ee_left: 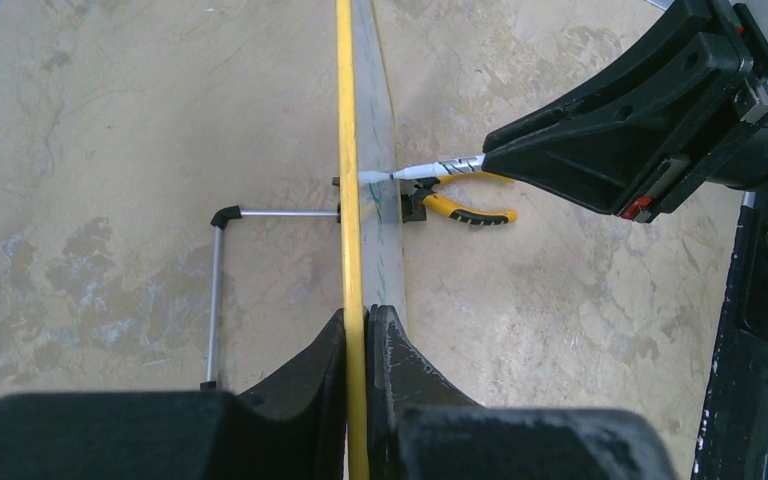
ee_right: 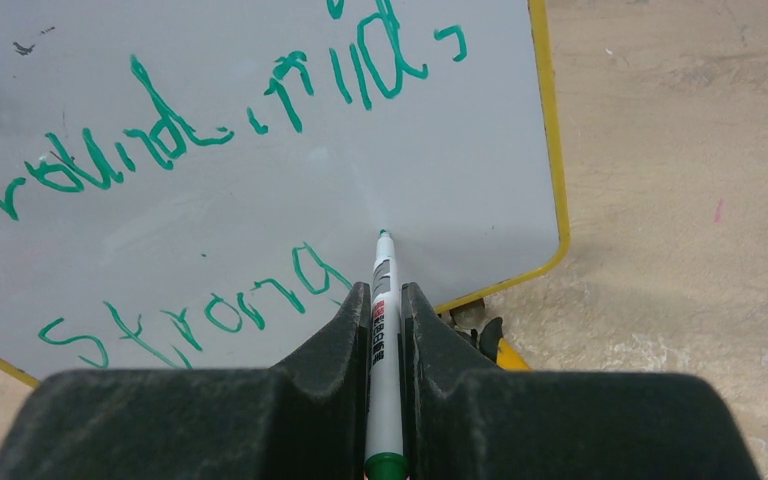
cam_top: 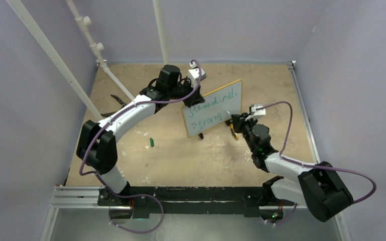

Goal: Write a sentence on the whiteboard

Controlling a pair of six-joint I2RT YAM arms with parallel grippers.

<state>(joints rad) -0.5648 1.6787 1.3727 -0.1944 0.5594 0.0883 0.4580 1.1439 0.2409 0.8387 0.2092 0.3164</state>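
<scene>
The whiteboard [cam_top: 235,106], white with a thin yellow frame, stands tilted mid-table. My left gripper [ee_left: 365,316] is shut on its yellow top edge [ee_left: 343,150], near the board's upper left corner [cam_top: 186,102]. The sentence [ee_right: 190,130] is green handwriting in two lines; the lower line [ee_right: 200,315] ends near the marker tip. My right gripper [ee_right: 385,292] is shut on a white marker [ee_right: 383,300] with a green end. Its tip [ee_right: 383,235] touches the board to the right of the lower line. The left wrist view shows the marker [ee_left: 440,168] meeting the board edge-on.
Yellow-handled pliers [ee_left: 468,212] lie on the table by the board's right foot. A green cap [cam_top: 151,142] lies left of the board. The board's wire stand [ee_left: 215,290] sticks out behind it. White pipes [cam_top: 88,30] lean at the back left. Grey walls close in the table.
</scene>
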